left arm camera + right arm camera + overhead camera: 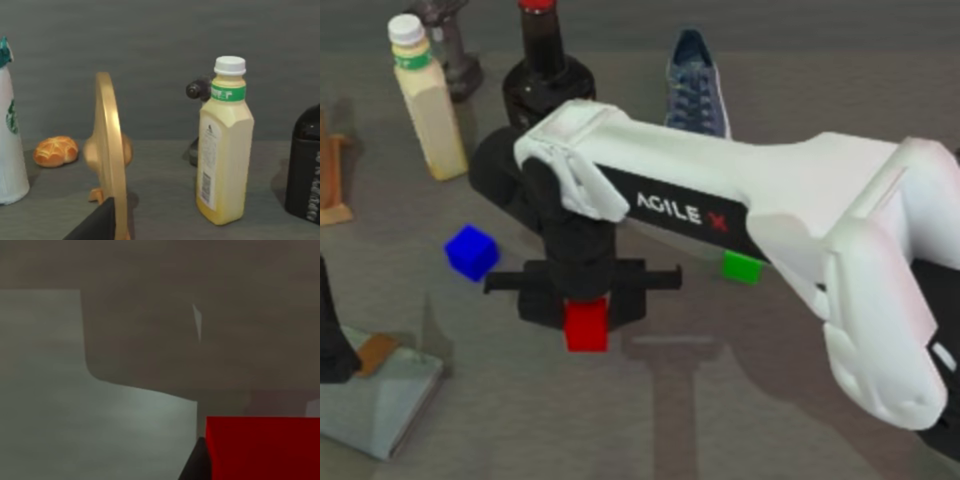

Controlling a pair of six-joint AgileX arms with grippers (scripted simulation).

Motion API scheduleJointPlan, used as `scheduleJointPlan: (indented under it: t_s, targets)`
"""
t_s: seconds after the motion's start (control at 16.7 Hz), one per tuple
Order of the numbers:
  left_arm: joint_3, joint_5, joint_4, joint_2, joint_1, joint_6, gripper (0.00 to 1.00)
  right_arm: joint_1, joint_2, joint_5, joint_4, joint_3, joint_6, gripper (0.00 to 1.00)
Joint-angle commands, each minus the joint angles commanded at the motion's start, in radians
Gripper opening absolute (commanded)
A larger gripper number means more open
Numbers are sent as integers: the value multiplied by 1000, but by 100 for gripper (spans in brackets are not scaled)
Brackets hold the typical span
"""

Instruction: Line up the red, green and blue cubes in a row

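Now right hand [586,300] clamped on red cube [586,326], over table [720,400]

The top view looks steeply down on the tabletop [720,420] from close above the right arm, the left wrist view faces level past the cream bottle [223,145] right of centre, and the right wrist view presses near the red cube [262,447].

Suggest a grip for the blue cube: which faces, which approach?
Come straight down from above on the blue cube and pinch two opposite side faces. It sits flat and alone on the table, turned slightly, so rotate the fingers to match its edges.
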Motion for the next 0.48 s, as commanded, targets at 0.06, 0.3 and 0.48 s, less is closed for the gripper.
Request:
scheduleJointPlan:
  t_s: [0.06,0.3,0.48]
  targets:
    - [0,0,0,0,0,0,100,0,0,0,0,0,0,8]
    - [0,0,0,0,0,0,100,0,0,0,0,0,0,38]
    - [0,0,0,0,0,0,100,0,0,0,0,0,0,60]
